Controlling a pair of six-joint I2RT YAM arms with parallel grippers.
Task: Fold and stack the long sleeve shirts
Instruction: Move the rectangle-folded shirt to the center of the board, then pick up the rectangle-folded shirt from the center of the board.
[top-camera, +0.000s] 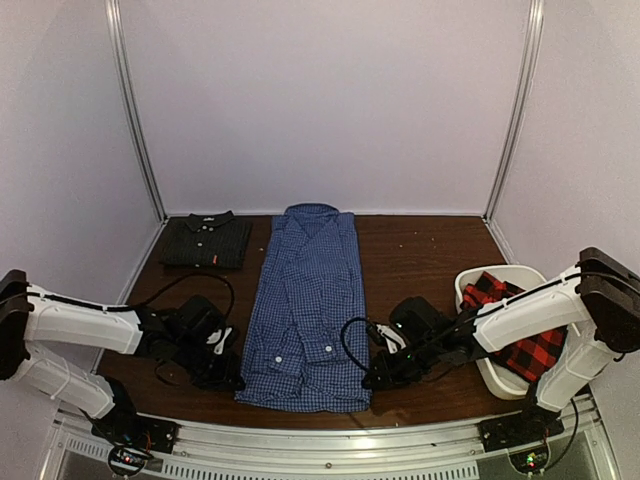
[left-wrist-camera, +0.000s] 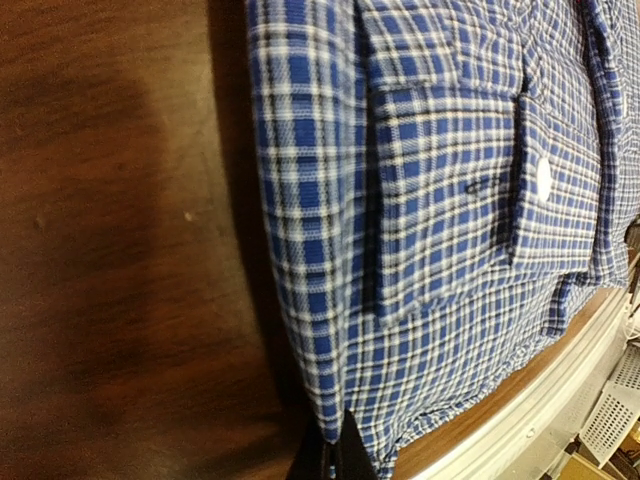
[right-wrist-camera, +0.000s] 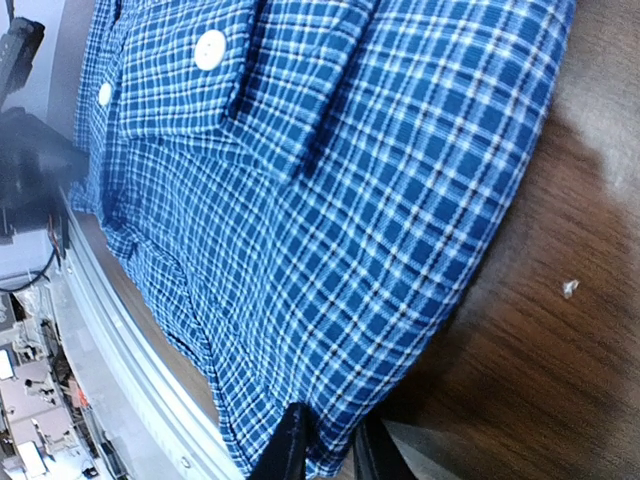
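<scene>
Top external: blue shirt (top-camera: 305, 310) lies between left hand (top-camera: 236, 379), right hand (top-camera: 371, 380).

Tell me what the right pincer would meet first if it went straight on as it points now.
The blue gingham shirt: its hem sits between the fingers of the right pincer; depth beyond is unclear.

Left gripper (left-wrist-camera: 338, 462) and right gripper (right-wrist-camera: 328, 447), at the blue shirt (left-wrist-camera: 450, 250) hem, are mostly in view; the right arm (top-camera: 520, 315) hides part of the plaid shirt (top-camera: 540, 355).
</scene>
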